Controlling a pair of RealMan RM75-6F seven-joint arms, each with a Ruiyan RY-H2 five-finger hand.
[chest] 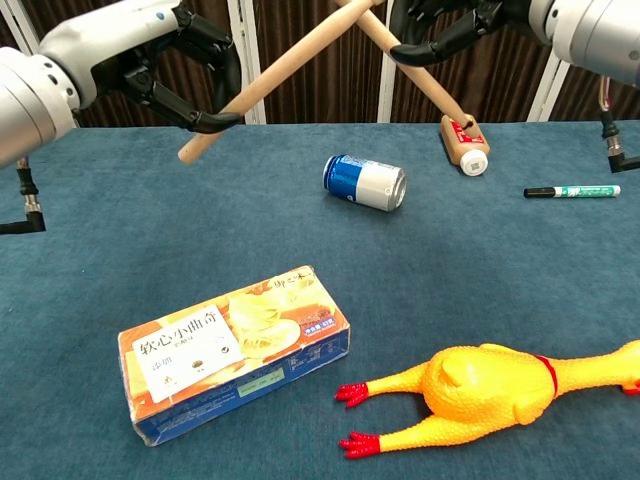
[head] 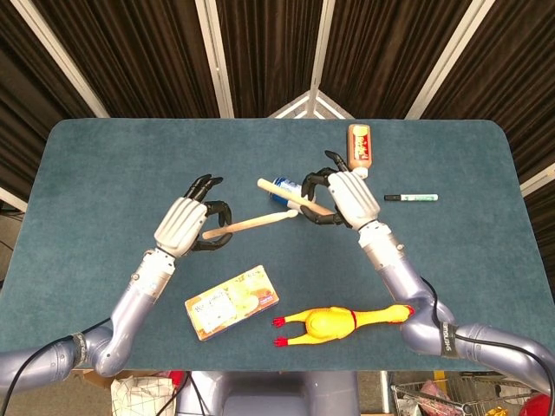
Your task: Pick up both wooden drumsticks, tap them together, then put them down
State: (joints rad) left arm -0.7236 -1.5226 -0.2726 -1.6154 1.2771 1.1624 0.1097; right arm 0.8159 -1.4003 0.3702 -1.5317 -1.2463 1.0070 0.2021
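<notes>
Two hands' fingers grip crossed drumsticks (chest: 300, 48) above the can (chest: 365, 182), box (chest: 235, 350) and rubber chicken (chest: 490, 390).

- The left hand (head: 186, 227) is raised over the left-centre of the table, back of the hand up, dark fingers (chest: 205, 50) curled round the butt end of a drumstick (head: 251, 223).
- Its forearm slopes down toward the near left corner.
- The right hand (head: 350, 195) is raised right of centre, fingers (chest: 440, 45) wrapped round the other drumstick (head: 286, 197).
- Its forearm runs back toward the near right, elbow bent at the table's near edge.
- The hands face each other, apart.
</notes>
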